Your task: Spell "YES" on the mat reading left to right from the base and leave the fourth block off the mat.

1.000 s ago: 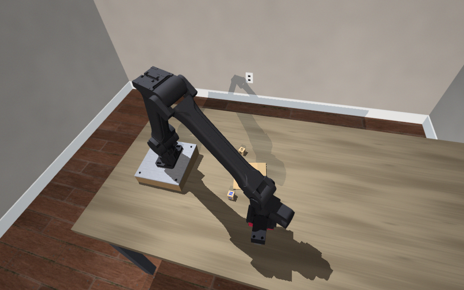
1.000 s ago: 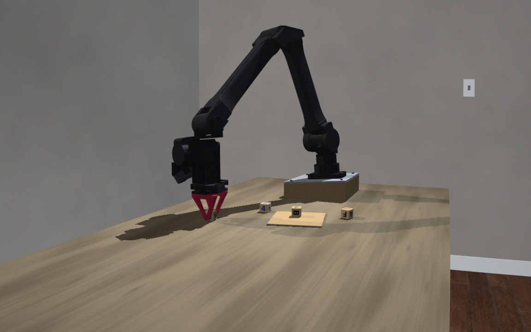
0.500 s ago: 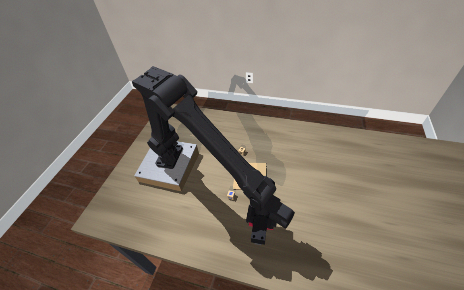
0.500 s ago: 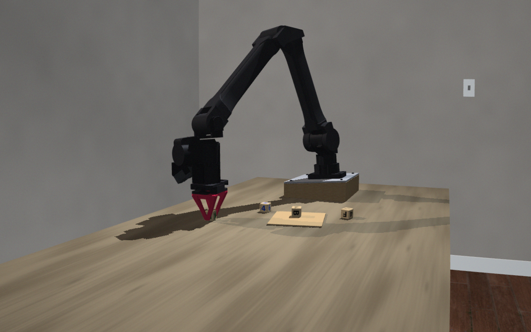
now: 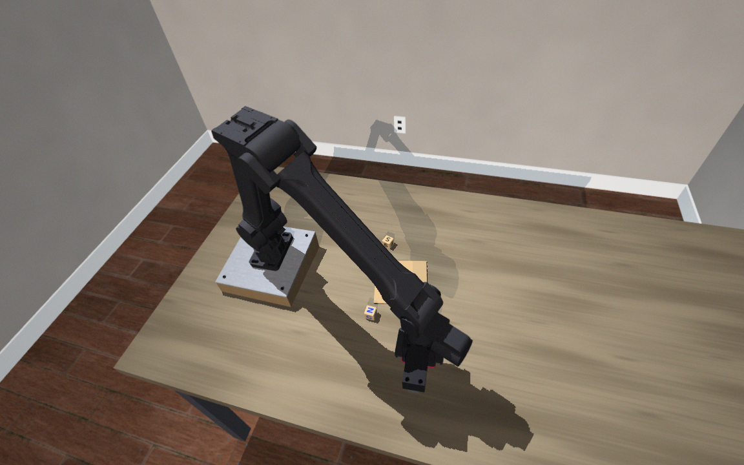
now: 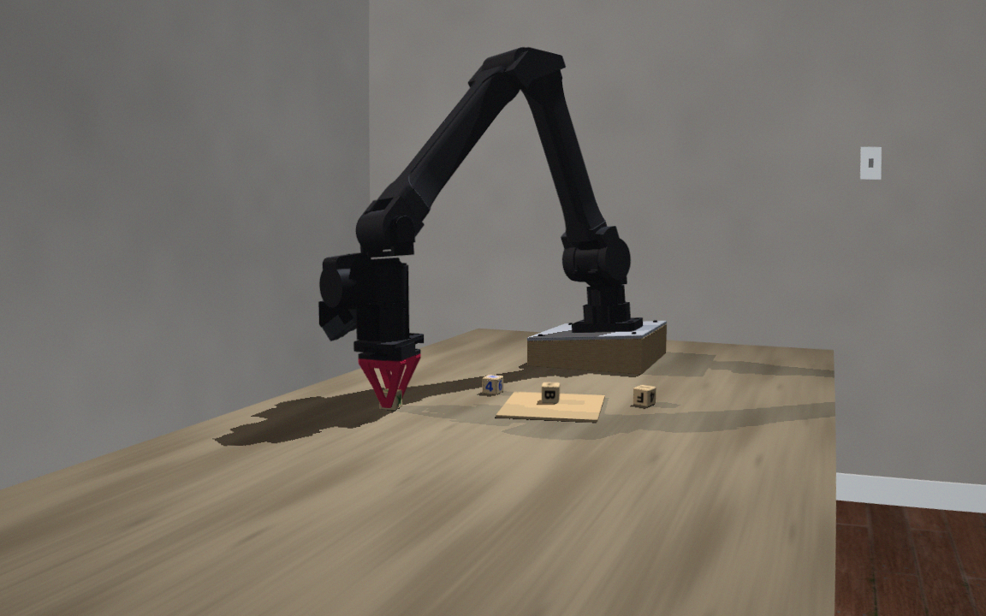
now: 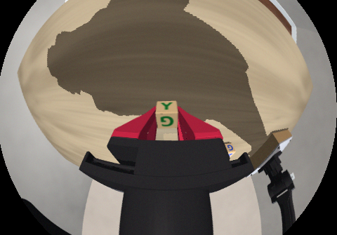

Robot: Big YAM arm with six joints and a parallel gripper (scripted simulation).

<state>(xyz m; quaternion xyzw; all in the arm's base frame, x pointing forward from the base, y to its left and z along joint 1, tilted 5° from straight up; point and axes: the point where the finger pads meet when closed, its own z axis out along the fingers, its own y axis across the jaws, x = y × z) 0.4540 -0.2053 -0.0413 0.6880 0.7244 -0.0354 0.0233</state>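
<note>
My gripper is shut on a wooden block, the fingers against two opposite sides. This block shows a green G on its top face and a green Y on a side face. It is at table level, off the mat; the top view does not show it. The mat lies flat. A block with a black B on one side stands on it, its top unreadable. The S-topped block and the blue N-topped block stand off the mat on opposite sides.
The robot's base on its wooden plinth stands behind the mat as the exterior camera sees it. In the top view my forearm passes over the mat and hides part of it. The table's near edge lies beyond the gripper's shadow.
</note>
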